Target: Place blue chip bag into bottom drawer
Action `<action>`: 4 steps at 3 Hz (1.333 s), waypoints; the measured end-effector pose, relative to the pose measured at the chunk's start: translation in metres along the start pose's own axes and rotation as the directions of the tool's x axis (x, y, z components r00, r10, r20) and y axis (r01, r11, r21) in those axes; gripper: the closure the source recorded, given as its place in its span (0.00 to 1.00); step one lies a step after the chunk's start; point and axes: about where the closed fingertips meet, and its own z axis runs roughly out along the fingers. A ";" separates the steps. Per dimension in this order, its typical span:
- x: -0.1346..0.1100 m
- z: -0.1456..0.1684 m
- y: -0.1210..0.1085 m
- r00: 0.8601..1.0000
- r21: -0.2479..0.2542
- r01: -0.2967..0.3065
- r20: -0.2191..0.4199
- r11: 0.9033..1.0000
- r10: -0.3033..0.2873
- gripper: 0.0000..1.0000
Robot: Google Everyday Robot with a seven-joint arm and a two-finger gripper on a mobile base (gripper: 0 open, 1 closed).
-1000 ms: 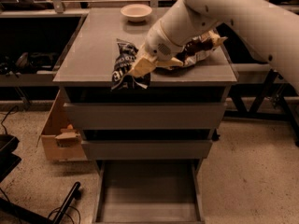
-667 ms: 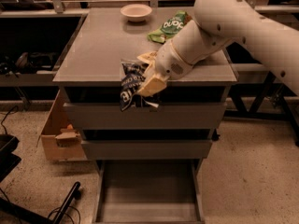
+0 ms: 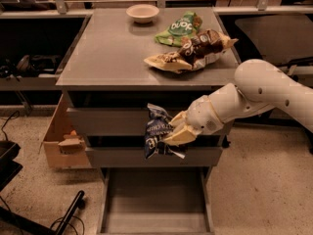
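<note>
Pincer (image 3: 172, 133) pinching blue chip bag (image 3: 155, 137) mid-air abv open bottom drawer (image 3: 154, 207); lowering & release not yet done.

One camera looks down from high in front of the cabinet (image 3: 107, 53), fairly near. The gripper (image 3: 172, 133), clasping the blue chip bag (image 3: 153, 137), hangs mid-frame, with the bottom drawer (image 3: 155, 202) below it.

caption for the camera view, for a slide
Gripper holds the blue chip bag above the open bottom drawer.

bags (image 3: 156, 137) (image 3: 178, 27) (image 3: 193, 50) 3 | bowl (image 3: 142, 12) 1 | drawers (image 3: 107, 121) (image 3: 122, 156) (image 3: 156, 202) 3 | gripper (image 3: 174, 133) 1 (at drawers, holding bag)
</note>
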 end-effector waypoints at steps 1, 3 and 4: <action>-0.001 0.000 0.000 1.000 -0.001 0.001 0.000 1.000 -0.001 1.00; 0.072 0.148 0.017 0.973 -0.187 -0.221 0.016 0.957 0.228 1.00; 0.128 0.227 0.024 0.930 -0.241 -0.361 -0.025 0.901 0.366 1.00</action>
